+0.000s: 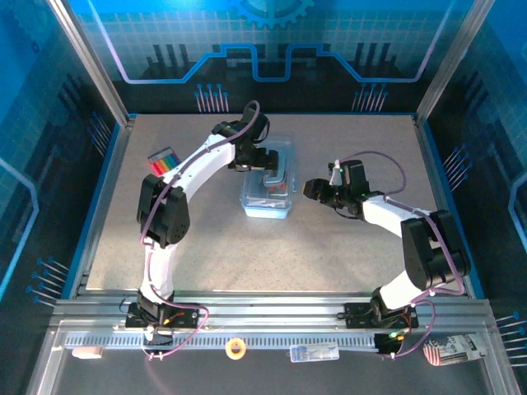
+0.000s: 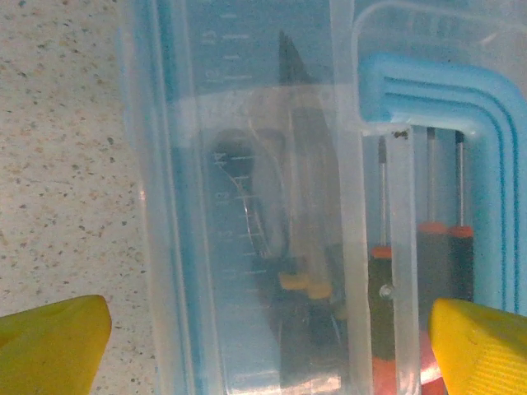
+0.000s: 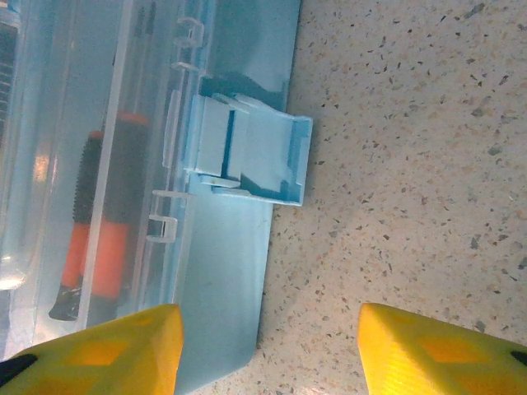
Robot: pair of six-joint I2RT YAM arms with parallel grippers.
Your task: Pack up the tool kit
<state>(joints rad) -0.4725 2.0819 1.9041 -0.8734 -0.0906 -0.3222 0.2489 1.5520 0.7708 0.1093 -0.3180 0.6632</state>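
The tool kit is a clear blue plastic box [image 1: 268,188] lying mid-table. In the left wrist view, dark pliers [image 2: 288,247] and orange-and-black screwdrivers [image 2: 383,280] lie inside the box [image 2: 189,247], beneath the lid with its blue handle [image 2: 445,90]. My left gripper [image 1: 255,160] hovers over the box, open wide; its yellow fingertips [image 2: 49,346] straddle the box and hold nothing. My right gripper [image 1: 317,191] stands open just right of the box, its fingers [image 3: 445,354] low over the table. The box's light blue latch [image 3: 247,156] stands flipped outward, with an orange-handled screwdriver [image 3: 107,222] behind the wall.
A fan of coloured tools [image 1: 162,160] lies on the table left of the box. On the near rail sit a tape roll [image 1: 236,348], a clear packet [image 1: 314,353] and a striped pack [image 1: 449,350]. Blue enclosure walls ring the table.
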